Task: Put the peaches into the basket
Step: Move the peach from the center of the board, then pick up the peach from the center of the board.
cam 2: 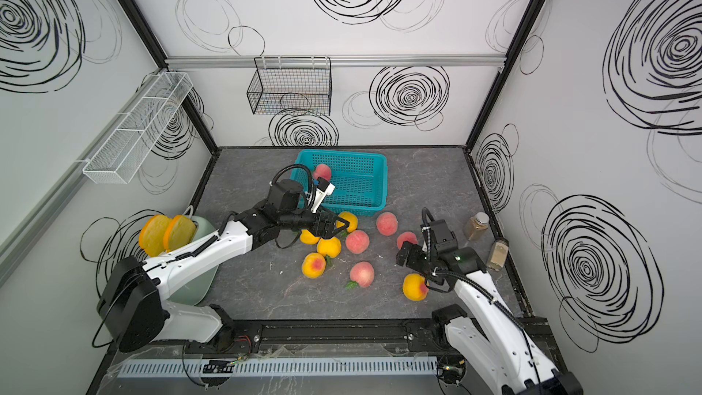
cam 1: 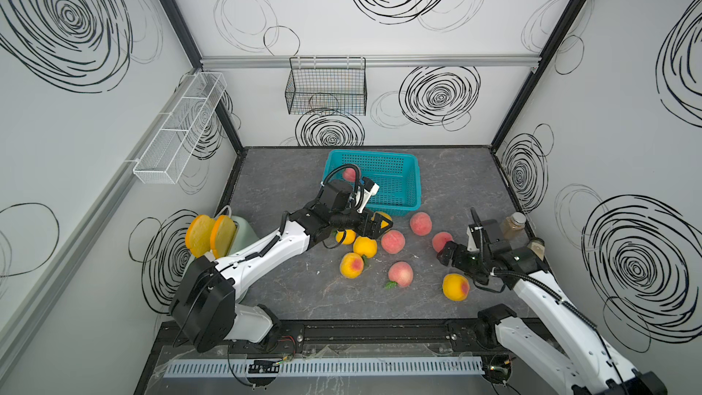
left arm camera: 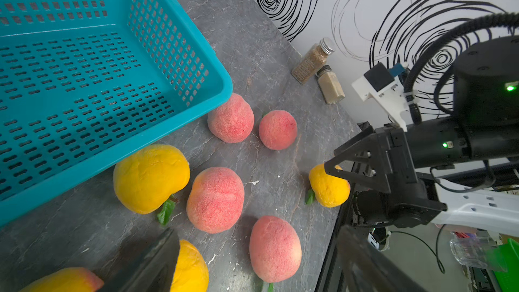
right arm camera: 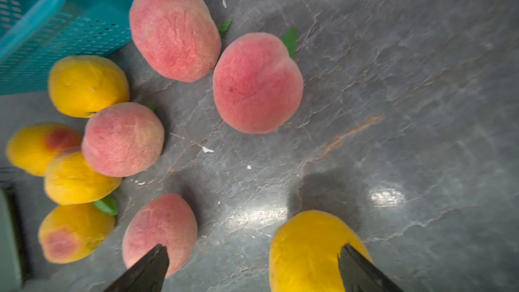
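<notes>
One peach (cam 1: 348, 174) lies in the basket (cam 1: 380, 164), near its left wall. The other peaches (cam 1: 392, 242) lie scattered on the table (cam 1: 304, 298) in front of the basket, spreading toward its right. Two jars (cam 2: 478, 226) stand well right of the basket; two bread slices (cam 1: 207, 239) stand on edge to its front left.

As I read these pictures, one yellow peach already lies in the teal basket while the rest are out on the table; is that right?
Not quite: the peach in the basket is pink, not yellow, as both top views show. The other peaches are indeed out on the table.
</notes>
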`<state>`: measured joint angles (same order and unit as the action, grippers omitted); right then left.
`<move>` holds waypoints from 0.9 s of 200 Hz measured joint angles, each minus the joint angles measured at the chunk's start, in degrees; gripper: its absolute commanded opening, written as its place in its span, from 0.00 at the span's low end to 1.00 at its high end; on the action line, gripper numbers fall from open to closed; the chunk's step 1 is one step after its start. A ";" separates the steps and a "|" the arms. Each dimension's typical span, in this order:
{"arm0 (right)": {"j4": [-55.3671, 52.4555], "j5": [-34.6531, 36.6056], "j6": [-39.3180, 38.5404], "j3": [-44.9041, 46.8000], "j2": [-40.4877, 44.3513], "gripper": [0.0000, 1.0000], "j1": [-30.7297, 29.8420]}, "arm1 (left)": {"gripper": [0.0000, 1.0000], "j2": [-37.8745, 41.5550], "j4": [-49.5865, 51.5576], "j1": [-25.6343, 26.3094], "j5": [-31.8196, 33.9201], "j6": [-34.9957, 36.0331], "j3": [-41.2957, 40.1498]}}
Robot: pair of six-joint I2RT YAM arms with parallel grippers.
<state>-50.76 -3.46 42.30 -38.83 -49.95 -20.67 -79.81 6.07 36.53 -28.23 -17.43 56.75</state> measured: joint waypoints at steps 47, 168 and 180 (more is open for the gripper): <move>-1.75 9.14 2.56 -3.89 -10.14 0.99 -9.25 | 0.92 0.74 0.04 -0.61 0.02 0.00 -0.15; -10.45 12.04 5.53 -5.20 -19.47 0.96 -18.62 | 0.92 1.27 -0.59 -2.58 0.00 -1.29 -0.90; -10.03 12.04 5.35 -5.01 -21.53 0.93 -19.26 | 0.92 1.49 -0.55 -2.60 0.02 -1.29 -0.94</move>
<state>-60.80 8.58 47.66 -43.83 -71.48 -39.92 -78.32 5.52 33.93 -28.21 -18.72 55.81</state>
